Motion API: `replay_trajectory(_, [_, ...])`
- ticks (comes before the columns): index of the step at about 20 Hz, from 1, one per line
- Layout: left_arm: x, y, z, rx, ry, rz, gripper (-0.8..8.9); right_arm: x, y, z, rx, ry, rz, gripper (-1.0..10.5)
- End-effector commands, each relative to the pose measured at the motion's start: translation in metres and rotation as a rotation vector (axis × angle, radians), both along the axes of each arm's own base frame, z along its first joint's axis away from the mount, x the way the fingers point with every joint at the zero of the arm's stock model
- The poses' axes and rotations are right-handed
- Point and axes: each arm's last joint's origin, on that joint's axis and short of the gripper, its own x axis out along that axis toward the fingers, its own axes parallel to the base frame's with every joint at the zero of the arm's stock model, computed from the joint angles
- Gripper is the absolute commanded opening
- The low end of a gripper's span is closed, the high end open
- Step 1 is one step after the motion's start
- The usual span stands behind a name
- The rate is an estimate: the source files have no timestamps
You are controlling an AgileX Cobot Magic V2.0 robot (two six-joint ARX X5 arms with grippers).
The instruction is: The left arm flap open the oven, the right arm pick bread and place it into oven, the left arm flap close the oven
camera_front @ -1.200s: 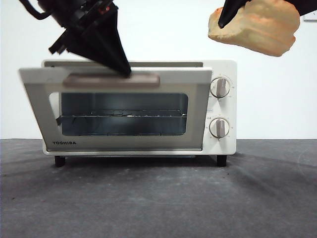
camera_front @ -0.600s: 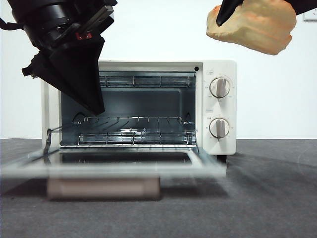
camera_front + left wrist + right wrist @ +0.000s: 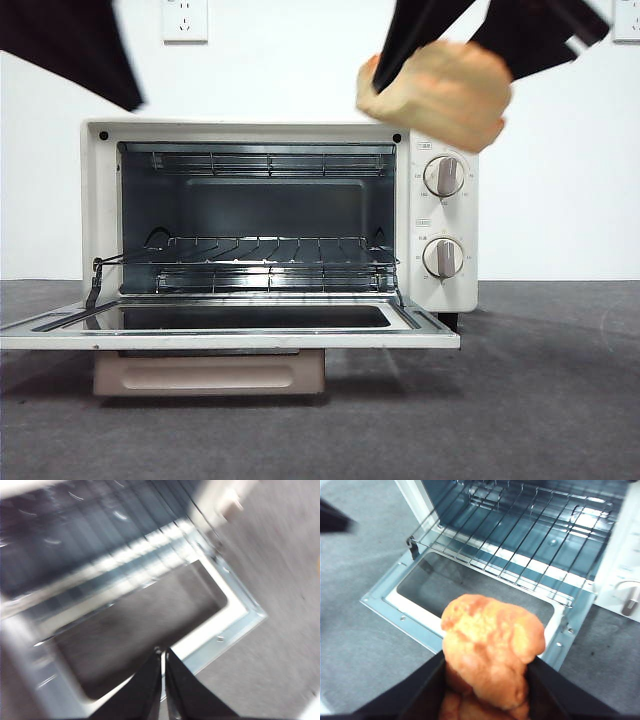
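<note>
A white wall with a power socket (image 3: 185, 20) stood behind a dark grey counter (image 3: 540, 400). On that counter sat the oven (image 3: 440, 215), cream-white, with its door (image 3: 230, 335) dropped fully open and lying flat toward the camera, the beige handle (image 3: 208, 373) hanging beneath the door's front edge. The wire rack (image 3: 270, 250) inside was bare, and two grey knobs (image 3: 443, 176) sat one above the other on the panel to the right of the opening.

The bread (image 3: 437, 92), a lumpy golden-orange loaf, was in the air above the oven's upper right corner, near the top knob and clear of the oven. The right claw (image 3: 487, 680) pinched it, one black jaw pressed to each side of the loaf; from the wrist camera the bread hung over the open door and the front of the rack.

The left claw (image 3: 163, 654) was up and away from the oven at the top left of the front view, above the open door, its two jaws pressed almost together with only a thin slit between them and nothing held. The left wrist view was blurred.
</note>
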Motion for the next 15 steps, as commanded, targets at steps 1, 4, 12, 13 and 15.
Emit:
replay_trajectory(1, [-0.012,0.016,-0.009,-0.012,0.002,0.044,0.16,0.016,0.015,0.004,0.005,0.008,0.012,2.0])
replay_trajectory(4, [-0.031,0.036,-0.025,-0.054,0.014,0.073,0.16,0.043,0.034,0.000,0.004,0.043,0.016,2.0])
replay_trajectory(12, [-0.063,0.051,-0.036,-0.076,-0.023,0.097,0.16,0.115,0.075,-0.022,-0.042,0.103,-0.053,2.0])
replay_trajectory(13, [-0.064,0.051,-0.035,-0.079,-0.031,0.096,0.16,0.122,0.077,-0.024,-0.039,0.102,-0.074,2.0])
replay_trajectory(15, [-0.067,0.052,-0.035,-0.080,-0.035,0.096,0.16,0.134,0.081,-0.031,-0.019,0.095,-0.114,2.0])
